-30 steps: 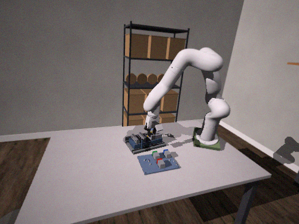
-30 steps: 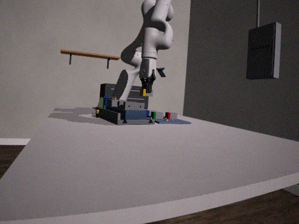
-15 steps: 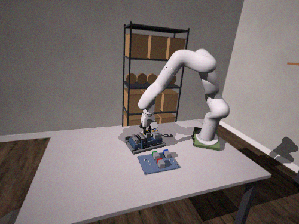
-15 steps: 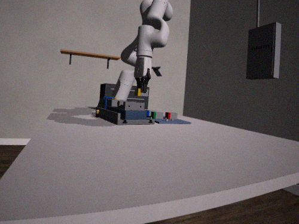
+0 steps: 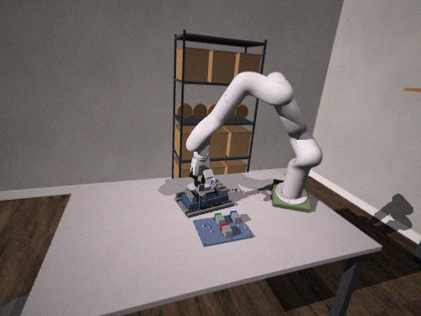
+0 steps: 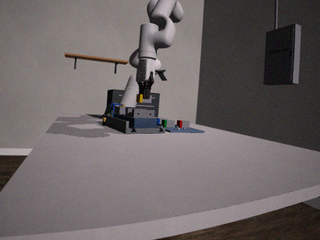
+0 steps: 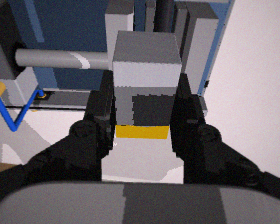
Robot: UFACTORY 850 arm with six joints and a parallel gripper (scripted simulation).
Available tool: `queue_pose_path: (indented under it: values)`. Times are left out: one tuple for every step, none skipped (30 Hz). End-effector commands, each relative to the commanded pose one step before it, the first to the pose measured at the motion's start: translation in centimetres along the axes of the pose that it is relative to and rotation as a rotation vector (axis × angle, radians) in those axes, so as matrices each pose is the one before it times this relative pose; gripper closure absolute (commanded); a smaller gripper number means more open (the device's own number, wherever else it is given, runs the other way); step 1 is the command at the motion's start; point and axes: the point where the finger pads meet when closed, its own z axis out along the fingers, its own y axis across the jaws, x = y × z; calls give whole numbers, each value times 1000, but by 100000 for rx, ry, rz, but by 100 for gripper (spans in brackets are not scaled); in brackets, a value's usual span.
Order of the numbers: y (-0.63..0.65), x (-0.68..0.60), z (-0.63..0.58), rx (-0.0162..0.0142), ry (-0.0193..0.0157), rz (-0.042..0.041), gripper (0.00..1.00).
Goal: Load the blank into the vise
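Observation:
My gripper [image 5: 201, 184] [image 6: 145, 95] [image 7: 143, 90] is shut on the grey blank with the yellow end [image 6: 139, 98] [image 7: 146, 65]. I hold it just above the milling vise [image 5: 203, 199] [image 6: 138, 121]. In the wrist view the yellow band [image 7: 141, 132] is at the near end of the blank, and grey jaw blocks [image 7: 198, 35] and a grey rod [image 7: 60, 59] of the vise lie below it. Three other blanks lie on the blue infeed plate [image 5: 210, 237] [image 6: 192, 130]: one with a green end [image 5: 219, 218] [image 6: 164, 123], one with a blue end [image 5: 235, 216] [image 6: 158, 121] and one with a red end [image 5: 226, 230] [image 6: 179, 123].
The arm's green base [image 5: 291, 203] stands on the table right of the vise. Blue hoses [image 6: 114, 107] [image 7: 15, 115] run at the vise's far end. A shelf rack with boxes [image 5: 216, 105] stands behind the table.

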Motion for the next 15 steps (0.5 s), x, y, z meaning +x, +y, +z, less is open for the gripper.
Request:
queue_pose_path:
  values:
    - [451,-920,-63,-189,-105,-18,100]
    - [202,-468,16,8,5,-2,100]
    - [202,-468,16,8,5,-2,100]
    - [202,-468,16,8,5,-2,100]
    - [202,-468,16,8,5,-2,100]
    - [202,-468,16,8,5,-2,100]
    - [202,-468,16,8,5,-2,100]
    - [202,-468,16,8,5,-2,100]
    - [202,-468,16,8,5,-2,100]
    - [0,0,0,0,0,0,100]
    - [0,0,0,0,0,0,100]
    - [0,0,0,0,0,0,100]
    - [0,0,0,0,0,0,100]
    - [0,0,0,0,0,0,100]
    - [0,0,0,0,0,0,100]
